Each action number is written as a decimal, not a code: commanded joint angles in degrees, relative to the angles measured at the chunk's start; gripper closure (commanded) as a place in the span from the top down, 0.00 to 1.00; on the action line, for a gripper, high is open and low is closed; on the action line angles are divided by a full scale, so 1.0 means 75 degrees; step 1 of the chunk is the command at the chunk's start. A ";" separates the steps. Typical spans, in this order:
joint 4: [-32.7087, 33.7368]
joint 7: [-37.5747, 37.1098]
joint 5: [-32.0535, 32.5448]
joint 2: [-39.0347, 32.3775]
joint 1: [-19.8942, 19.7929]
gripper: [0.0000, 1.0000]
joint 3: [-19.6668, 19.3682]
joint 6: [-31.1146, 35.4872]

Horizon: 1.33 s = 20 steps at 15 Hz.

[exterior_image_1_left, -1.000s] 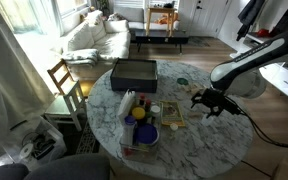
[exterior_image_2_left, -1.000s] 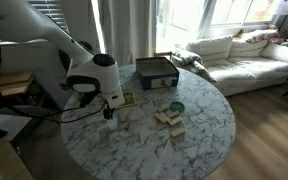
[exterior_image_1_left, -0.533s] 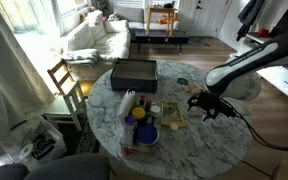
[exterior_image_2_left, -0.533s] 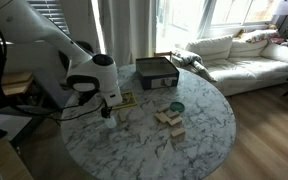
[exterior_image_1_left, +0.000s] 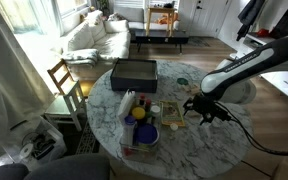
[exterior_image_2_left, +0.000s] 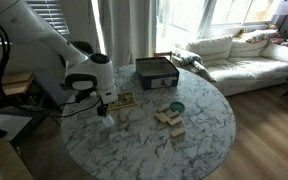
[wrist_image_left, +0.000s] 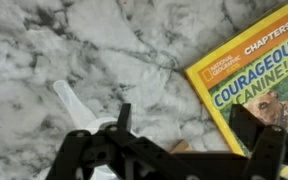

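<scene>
**Open gripper low over book on marble table**

In an exterior view, the gripper [exterior_image_1_left: 204, 108] is seen just above the marble table [exterior_image_1_left: 212, 146], jaws apart, nothing held. The book [exterior_image_1_left: 172, 115] lies flat, just beside it at nine o'clock.

In an exterior view, the gripper [exterior_image_2_left: 102, 108] is seen with the book [exterior_image_2_left: 122, 100] at two o'clock. Wooden blocks [exterior_image_2_left: 169, 118] lie well apart at three o'clock.

In the wrist view, the book [wrist_image_left: 249, 70], titled "Courageous Canine!", is found at two o'clock. A white tapered object [wrist_image_left: 76, 103] lies at ten o'clock, partly hidden.

Risk is judged twofold. A finger could land on the cover's edge and skid the thin book across the smooth marble. The white object could also be knocked and sent rolling.
</scene>
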<state>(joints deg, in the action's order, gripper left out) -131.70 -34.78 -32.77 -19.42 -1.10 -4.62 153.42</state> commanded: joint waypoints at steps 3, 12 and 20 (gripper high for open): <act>0.0171 0.0026 -0.0473 0.0207 -0.0217 1.00 0.0291 -0.0610; -0.0342 -0.0392 -0.0043 0.0917 -0.0693 1.00 -0.0675 -0.0966; -0.0241 0.0292 -0.1600 0.0416 -0.1796 1.00 -0.0921 -0.3053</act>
<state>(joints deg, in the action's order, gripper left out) -133.98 -35.94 -39.05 -14.74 -11.75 -11.43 135.89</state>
